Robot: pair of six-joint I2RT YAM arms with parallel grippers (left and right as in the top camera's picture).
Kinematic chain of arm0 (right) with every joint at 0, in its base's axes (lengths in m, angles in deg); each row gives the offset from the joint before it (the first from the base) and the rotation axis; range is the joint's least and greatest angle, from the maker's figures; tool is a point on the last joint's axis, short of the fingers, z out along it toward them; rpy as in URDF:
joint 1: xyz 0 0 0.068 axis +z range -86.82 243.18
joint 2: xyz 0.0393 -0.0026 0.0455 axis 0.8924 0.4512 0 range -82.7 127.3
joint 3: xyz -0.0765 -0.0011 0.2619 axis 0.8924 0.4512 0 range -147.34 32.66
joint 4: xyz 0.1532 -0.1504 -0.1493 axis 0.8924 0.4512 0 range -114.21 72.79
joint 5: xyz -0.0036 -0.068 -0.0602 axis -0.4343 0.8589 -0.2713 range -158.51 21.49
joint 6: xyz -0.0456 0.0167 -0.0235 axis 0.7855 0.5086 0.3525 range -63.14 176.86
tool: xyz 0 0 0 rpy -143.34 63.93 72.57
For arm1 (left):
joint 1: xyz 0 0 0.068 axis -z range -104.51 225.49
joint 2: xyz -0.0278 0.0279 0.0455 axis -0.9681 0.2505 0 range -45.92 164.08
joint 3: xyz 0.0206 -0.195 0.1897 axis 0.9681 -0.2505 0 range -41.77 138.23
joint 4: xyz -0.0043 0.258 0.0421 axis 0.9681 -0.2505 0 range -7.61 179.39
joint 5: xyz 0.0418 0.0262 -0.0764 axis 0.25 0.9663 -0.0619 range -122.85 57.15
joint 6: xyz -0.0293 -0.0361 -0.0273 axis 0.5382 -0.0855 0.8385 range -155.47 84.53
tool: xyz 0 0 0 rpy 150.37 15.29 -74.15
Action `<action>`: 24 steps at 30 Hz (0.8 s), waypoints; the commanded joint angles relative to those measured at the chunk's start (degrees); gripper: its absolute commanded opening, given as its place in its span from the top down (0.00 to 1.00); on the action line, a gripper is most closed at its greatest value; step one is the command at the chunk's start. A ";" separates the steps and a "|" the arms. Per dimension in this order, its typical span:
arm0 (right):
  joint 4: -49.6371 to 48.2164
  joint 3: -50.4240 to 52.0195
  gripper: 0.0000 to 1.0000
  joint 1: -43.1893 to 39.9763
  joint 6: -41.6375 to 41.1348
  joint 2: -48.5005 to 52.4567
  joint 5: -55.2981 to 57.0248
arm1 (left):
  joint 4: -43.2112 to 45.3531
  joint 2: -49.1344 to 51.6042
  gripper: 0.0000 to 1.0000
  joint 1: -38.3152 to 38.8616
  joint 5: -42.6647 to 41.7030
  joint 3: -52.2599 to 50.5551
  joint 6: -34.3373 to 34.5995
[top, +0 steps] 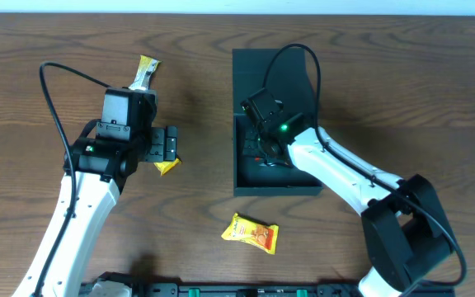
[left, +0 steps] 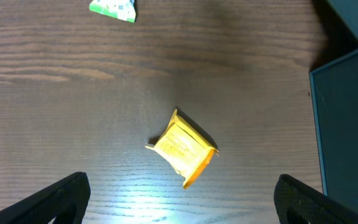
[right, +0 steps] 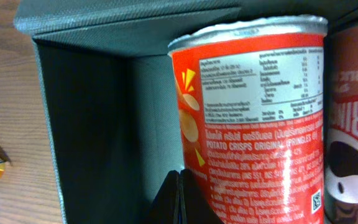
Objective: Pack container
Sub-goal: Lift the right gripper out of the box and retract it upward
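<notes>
The dark teal container (top: 246, 186) stands right of centre with its flap lid (top: 258, 70) folded open at the far side. Inside it lie a red Pringles can (right: 253, 112) and a darker brown one (right: 353, 130). My right gripper (right: 180, 174) is down inside the container (right: 86, 118), shut with nothing between its fingers, its tips against the red can's side. My left gripper (left: 182, 199) hangs wide open over a small yellow snack packet (left: 182, 148) on the table. From above, the left gripper (top: 169, 145) sits just beyond that packet (top: 166, 167).
An orange-yellow packet (top: 251, 233) lies near the front edge, below the container. A green and yellow packet (top: 145, 73) lies at the back left, also seen from the left wrist (left: 112, 7). The container's wall (left: 344, 124) rises right of the left gripper.
</notes>
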 commanded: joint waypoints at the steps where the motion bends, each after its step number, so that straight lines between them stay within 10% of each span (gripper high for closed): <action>1: 0.13 0.22 0.98 0.31 1.42 0.48 2.86 | 0.46 0.48 0.04 0.15 0.04 0.74 0.24; 24: -1.81 -4.66 0.98 -0.42 3.26 0.35 -3.69 | 2.32 0.46 0.04 0.13 5.84 0.79 0.24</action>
